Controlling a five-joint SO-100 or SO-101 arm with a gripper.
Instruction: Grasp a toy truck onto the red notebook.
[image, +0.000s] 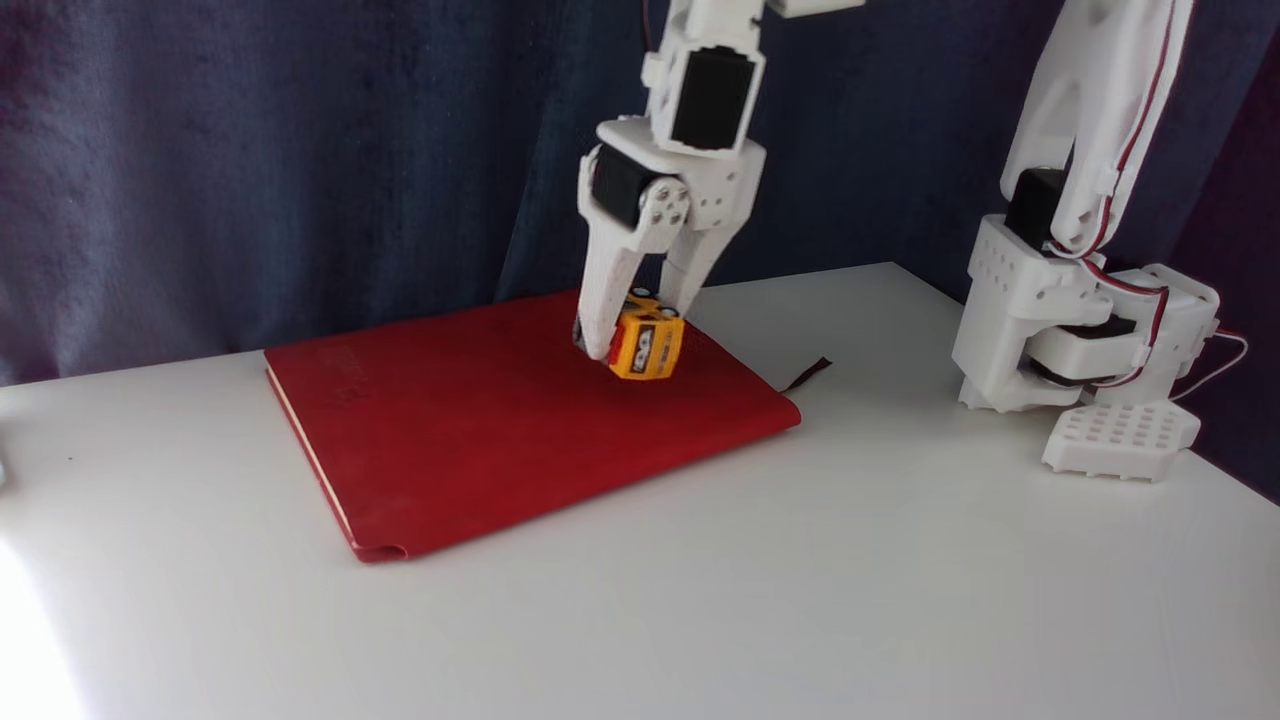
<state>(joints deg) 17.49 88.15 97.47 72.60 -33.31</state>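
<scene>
In the fixed view the red notebook (480, 430) lies flat on the white table, its thin dark ribbon bookmark (805, 375) sticking out at the right. The yellow-orange toy truck (648, 345) is over the notebook's far right part, tilted, its lower corner at or just above the cover. My white gripper (640, 335) comes down from above and is shut on the toy truck, one finger (605, 300) on its left side and the other behind it.
The arm's white base (1080, 330) stands at the right on the table, with a perforated white foot (1120, 438) in front of it. A dark blue curtain hangs behind. The white table (800, 580) stretches toward the front and right.
</scene>
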